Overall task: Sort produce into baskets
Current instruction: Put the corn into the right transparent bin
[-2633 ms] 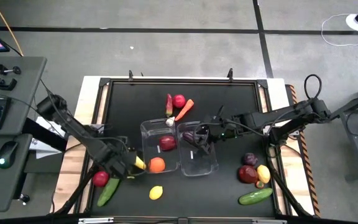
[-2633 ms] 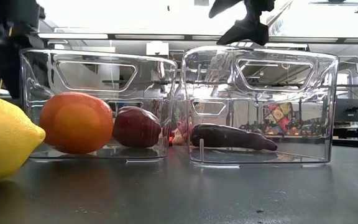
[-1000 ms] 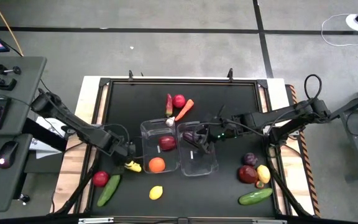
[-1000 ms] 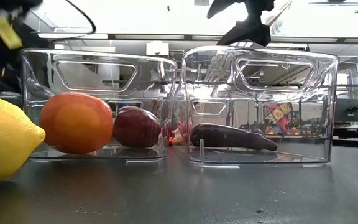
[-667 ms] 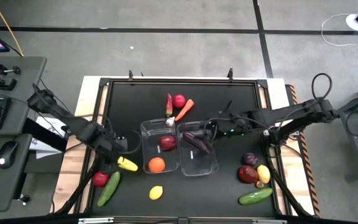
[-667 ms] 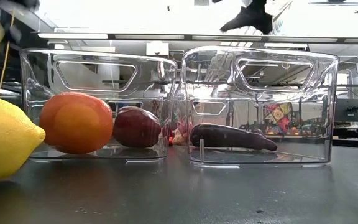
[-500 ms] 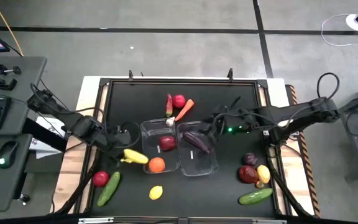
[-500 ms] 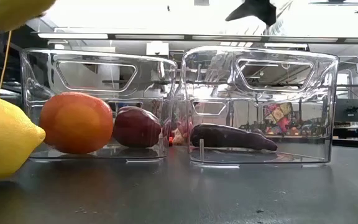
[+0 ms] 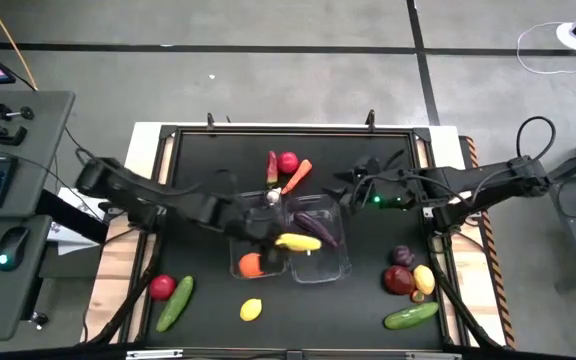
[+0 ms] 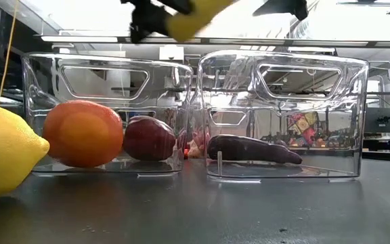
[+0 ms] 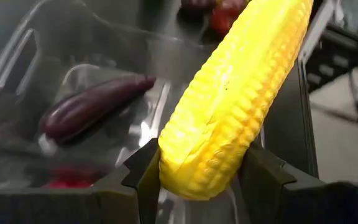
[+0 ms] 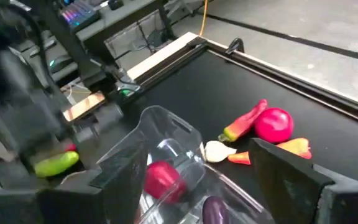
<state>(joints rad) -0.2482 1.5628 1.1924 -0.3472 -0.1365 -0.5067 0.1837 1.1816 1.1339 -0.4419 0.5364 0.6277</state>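
My left gripper (image 11: 197,168) has swung its clamped yellow ribbed corn cob (image 9: 297,242) from beside the left bin to above the right clear plastic bin (image 9: 334,266), ready for release; right gripper (image 9: 353,192) spread wide, empty.

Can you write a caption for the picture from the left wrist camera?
Left gripper holding a yellow corn cob over the clear bin containing a purple eggplant.

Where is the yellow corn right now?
The corn is up in the air, held in the left gripper. In the high view it hangs over the middle of the table, above the right basket with the eggplant inside.
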